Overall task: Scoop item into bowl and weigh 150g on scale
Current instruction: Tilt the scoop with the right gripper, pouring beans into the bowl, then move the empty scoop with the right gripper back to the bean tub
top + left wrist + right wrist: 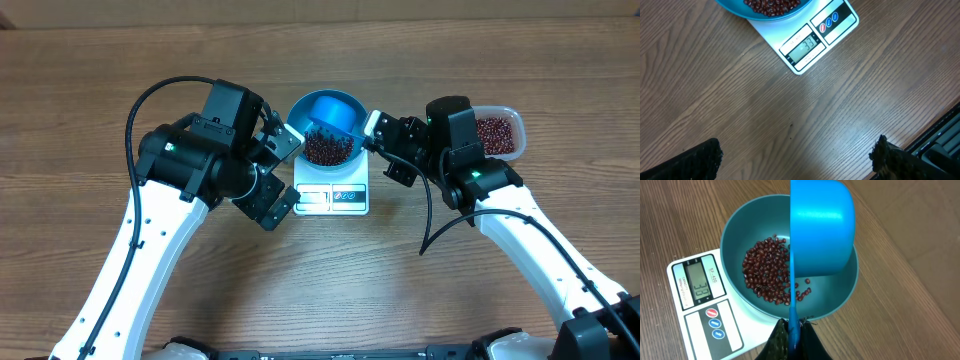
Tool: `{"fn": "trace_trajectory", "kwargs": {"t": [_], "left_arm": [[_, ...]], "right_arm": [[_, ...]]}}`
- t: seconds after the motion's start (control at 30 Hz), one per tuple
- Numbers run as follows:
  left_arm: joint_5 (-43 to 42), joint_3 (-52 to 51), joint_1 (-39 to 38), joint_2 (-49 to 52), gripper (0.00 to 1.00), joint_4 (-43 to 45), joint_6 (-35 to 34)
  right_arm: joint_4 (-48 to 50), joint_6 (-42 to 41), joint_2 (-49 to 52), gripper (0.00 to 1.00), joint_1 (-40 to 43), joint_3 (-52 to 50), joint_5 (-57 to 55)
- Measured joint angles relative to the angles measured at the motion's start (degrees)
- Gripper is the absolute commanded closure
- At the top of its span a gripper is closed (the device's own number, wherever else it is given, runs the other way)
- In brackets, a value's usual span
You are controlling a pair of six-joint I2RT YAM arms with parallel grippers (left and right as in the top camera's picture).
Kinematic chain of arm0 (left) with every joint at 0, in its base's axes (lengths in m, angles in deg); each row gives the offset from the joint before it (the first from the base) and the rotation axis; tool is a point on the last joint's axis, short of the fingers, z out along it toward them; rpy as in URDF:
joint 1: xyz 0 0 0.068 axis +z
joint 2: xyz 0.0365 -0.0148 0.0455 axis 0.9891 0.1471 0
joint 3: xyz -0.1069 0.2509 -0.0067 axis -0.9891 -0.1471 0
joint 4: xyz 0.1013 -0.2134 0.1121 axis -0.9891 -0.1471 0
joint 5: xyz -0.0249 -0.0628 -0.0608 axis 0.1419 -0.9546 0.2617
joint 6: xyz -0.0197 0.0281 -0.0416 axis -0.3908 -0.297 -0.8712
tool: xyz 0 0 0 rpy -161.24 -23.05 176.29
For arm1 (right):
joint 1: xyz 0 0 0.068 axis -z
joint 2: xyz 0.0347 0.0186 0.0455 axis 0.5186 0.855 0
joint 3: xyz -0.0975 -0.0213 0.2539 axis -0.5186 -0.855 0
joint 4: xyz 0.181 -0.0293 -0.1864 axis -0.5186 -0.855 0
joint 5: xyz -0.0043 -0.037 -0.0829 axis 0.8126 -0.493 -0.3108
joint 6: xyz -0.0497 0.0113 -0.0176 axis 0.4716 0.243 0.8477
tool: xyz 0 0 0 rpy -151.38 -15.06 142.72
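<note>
The blue bowl [318, 106] stands on the white scale [332, 197] at the table's middle, with a loose layer of red-brown beans [327, 148] inside. My right gripper [372, 128] is shut on the handle of a small blue scoop [340, 115], which is tipped on its side over the bowl. In the right wrist view the scoop [822, 230] hangs above the beans [767, 275] and the bowl [732, 230], with the scale [700, 310] below. My left gripper [290, 178] stands open and empty just left of the scale. Its fingers [695, 162] hover over bare wood, short of the scale [810, 42].
A clear plastic tub [497, 133] holding more beans sits at the right, behind my right arm. The table's front edge and a dark rail [940, 140] show at the lower right of the left wrist view.
</note>
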Motion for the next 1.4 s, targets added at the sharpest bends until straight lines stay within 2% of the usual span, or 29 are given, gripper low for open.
{"fn": "trace_trajectory", "kwargs": {"t": [0.2, 0.4, 0.67, 1.0, 1.4], "left_arm": [[0.00, 0.00, 0.00, 0.00, 0.00, 0.00, 0.00], [0.00, 0.00, 0.00, 0.00, 0.00, 0.00, 0.00], [0.00, 0.00, 0.00, 0.00, 0.01, 0.00, -0.02], [0.00, 0.00, 0.00, 0.00, 0.00, 0.00, 0.00], [0.00, -0.02, 0.00, 0.00, 0.00, 0.00, 0.00]], "right_arm": [[3.02, -4.68, 0.00, 0.96, 0.02, 0.02, -0.02], [8.50, -17.77, 0.00, 0.96, 0.09, 0.33, -0.76], [8.90, -29.86, -1.64, 0.96, 1.86, 0.33, -4.15], [0.98, -42.34, -10.75, 0.96, 9.53, 0.48, -13.75], [-9.99, -44.39, -11.47, 0.96, 20.17, 0.57, -23.41]]}}
